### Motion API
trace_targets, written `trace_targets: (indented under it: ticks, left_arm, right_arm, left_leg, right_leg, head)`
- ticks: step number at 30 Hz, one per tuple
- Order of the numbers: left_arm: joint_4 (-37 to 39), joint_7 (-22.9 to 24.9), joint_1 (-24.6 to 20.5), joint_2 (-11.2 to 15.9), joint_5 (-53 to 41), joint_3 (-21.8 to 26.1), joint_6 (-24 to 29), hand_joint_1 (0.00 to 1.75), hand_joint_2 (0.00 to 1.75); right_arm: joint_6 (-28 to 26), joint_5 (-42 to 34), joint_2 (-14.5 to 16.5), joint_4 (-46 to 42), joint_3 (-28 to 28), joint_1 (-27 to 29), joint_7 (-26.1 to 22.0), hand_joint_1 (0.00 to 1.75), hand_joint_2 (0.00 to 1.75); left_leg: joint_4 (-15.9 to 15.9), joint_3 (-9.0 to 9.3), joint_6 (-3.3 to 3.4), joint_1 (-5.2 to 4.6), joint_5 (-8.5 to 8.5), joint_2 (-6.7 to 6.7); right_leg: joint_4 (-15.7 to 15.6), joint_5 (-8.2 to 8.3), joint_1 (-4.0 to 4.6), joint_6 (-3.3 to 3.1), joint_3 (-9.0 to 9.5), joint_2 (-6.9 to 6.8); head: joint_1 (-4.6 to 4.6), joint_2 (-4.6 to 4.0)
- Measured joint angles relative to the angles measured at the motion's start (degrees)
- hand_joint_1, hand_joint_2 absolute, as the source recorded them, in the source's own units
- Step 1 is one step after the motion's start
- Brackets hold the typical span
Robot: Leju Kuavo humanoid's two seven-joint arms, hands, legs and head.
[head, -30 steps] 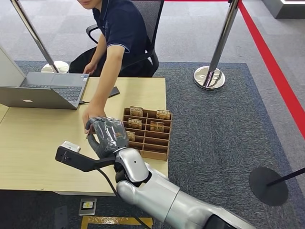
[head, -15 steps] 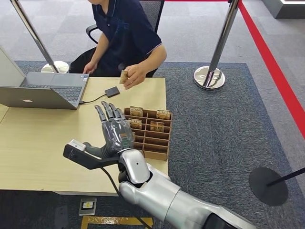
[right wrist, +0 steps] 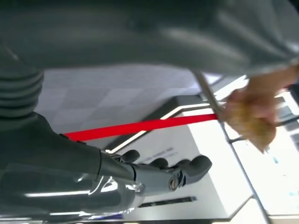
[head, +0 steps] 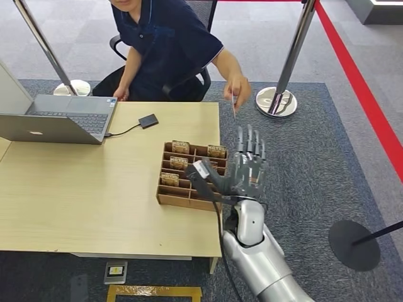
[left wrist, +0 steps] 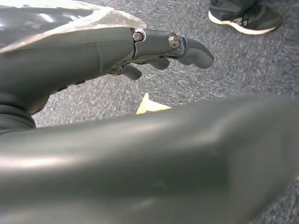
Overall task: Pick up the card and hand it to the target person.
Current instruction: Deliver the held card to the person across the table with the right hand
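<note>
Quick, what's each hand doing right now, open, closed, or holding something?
Left hand: open, fingers extended, holding nothing.
Right hand: open, fingers spread upward, holding nothing.

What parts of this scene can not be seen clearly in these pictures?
- Card: head view, edge-on in the person's hand, too thin to read.
- Person's hand in right wrist view: motion-blurred.
- Left hand: left wrist view, a blurred dark arm part in front hides much.
- Wooden tray: the right hand covers one corner.

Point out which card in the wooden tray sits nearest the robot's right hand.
The card in the wooden tray's far right corner, just off the right hand; the other four lie further left.
</note>
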Motion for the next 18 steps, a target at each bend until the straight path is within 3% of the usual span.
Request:
trace_targets:
  ticks: [3, 7, 13, 18]
  left_arm:
    - [0.0, -0.4, 0.1, 0.0, -0.6, 0.3, -0.7, 0.00, 0.00]
    - [0.0, -0.4, 0.3, 0.0, -1.2, 0.9, -1.1, 0.00, 0.00]
    - [0.0, -0.3, 0.1, 0.0, -1.5, 1.4, -1.1, 0.00, 0.00]
    - [0.0, -0.3, 0.1, -0.1, -2.6, 2.3, -1.2, 0.00, 0.00]
  right_arm:
    - [-0.1, -0.9, -1.0, -9.7, -9.4, 7.5, -1.3, 0.00, 0.00]
    - [-0.2, -11.2, 0.0, -22.7, -25.8, 17.6, -14.2, 0.00, 0.00]
    - [-0.2, -15.5, 3.1, -31.7, -39.0, 22.9, -20.9, 0.00, 0.00]
    - [0.3, -41.6, 5.0, -34.7, -54.9, 25.1, -35.7, 0.00, 0.00]
  left_leg:
    - [0.0, 0.02, 0.05, 0.00, -0.07, -0.10]
    - [0.0, 0.05, -0.01, 0.00, -0.21, -0.12]
    - [0.0, 0.14, 0.01, 0.00, -0.25, 0.02]
    - [0.0, 0.26, 0.10, 0.00, -0.31, 0.00]
  right_leg:
    - [-0.1, -0.10, 0.00, 0.14, 0.06, -0.01]
    - [-0.1, -0.15, 0.00, 0.18, 0.12, 0.01]
    - [-0.1, -0.21, 0.00, 0.18, 0.13, 0.02]
    - [-0.1, -0.27, -0.01, 0.27, 0.31, 0.02]
  head:
    - [0.01, 0.00]
    - [0.00, 0.00]
    - [-0.01, 0.00]
    - [0.01, 0.00]
